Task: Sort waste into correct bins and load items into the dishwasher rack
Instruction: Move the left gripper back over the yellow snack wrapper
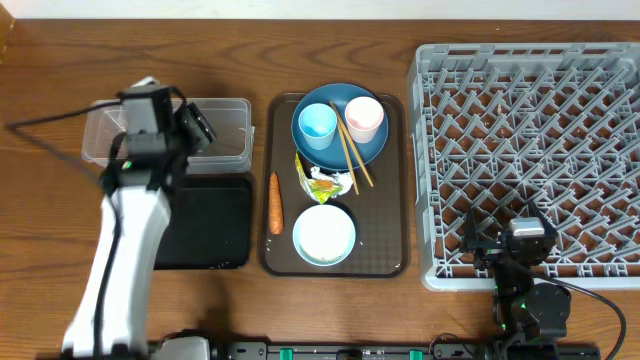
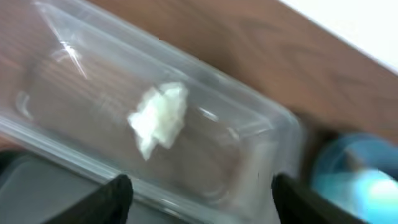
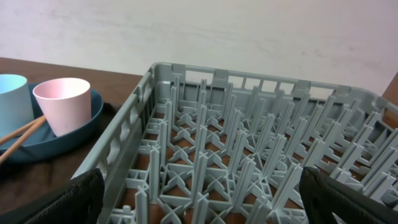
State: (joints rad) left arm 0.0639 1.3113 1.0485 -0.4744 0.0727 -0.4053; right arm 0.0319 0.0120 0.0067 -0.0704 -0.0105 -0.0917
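Sitting on the right of the bench (image 1: pixel 330 40) is the big grey rack (image 1: pixel 530 150). The right fingers (image 1: pixel 503 240) hang over its near edge, spread wide, holding nothing. A brown tray (image 1: pixel 385 220) lies in the middle. On the left are a black tray (image 1: pixel 210 225) and a clear tub (image 1: pixel 230 130). The left fingers (image 1: pixel 197 124) are open above the tub, holding nothing. The brown tray carries a blue plate (image 1: pixel 335 152), with a blue cup (image 1: pixel 318 124), a pink cup (image 1: pixel 364 117) and chopsticks (image 1: pixel 352 150) on it. A white bowl (image 1: pixel 324 233), a carrot (image 1: pixel 275 200) and a wrapper (image 1: pixel 325 183) lie there too. White paper (image 2: pixel 158 118) lies inside the tub.
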